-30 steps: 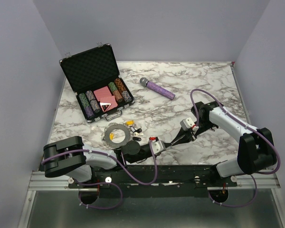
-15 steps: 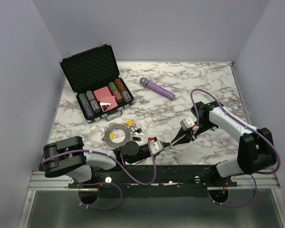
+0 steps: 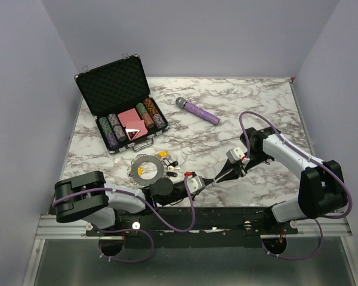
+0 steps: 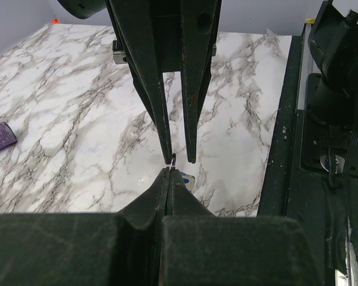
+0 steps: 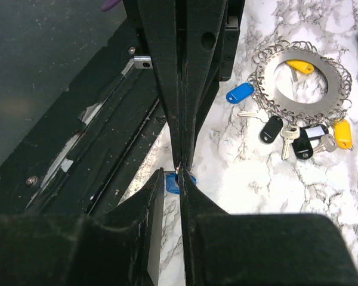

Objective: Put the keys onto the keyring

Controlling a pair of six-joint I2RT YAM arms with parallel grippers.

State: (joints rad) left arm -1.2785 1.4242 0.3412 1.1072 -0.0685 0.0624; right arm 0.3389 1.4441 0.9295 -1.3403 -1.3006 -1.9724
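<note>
The keyring [image 5: 304, 98] lies flat on the marble, a wide toothed silvery ring; it also shows in the top view [image 3: 137, 166]. Several keys hang off it: a blue-capped one [image 5: 238, 92], black ones [image 5: 271, 128] and yellow ones [image 5: 342, 134]. My left gripper [image 3: 211, 180] is shut on the small metal loop of another blue-capped key [image 5: 172, 182], held well above the table near the front edge. That key's cap also shows under my left fingertips [image 4: 185, 179]. My right gripper [image 5: 172, 177] faces the left one tip to tip, its jaws narrowly apart around that loop.
An open black case [image 3: 122, 113] with poker chips and cards stands at the back left. A purple microphone [image 3: 198, 111] lies at the back centre. The black base rail [image 4: 322, 149] runs along the table's front edge, right by the grippers.
Both grippers have stayed almost in place along the front edge, still tip to tip. The keyring and its keys have not moved.
</note>
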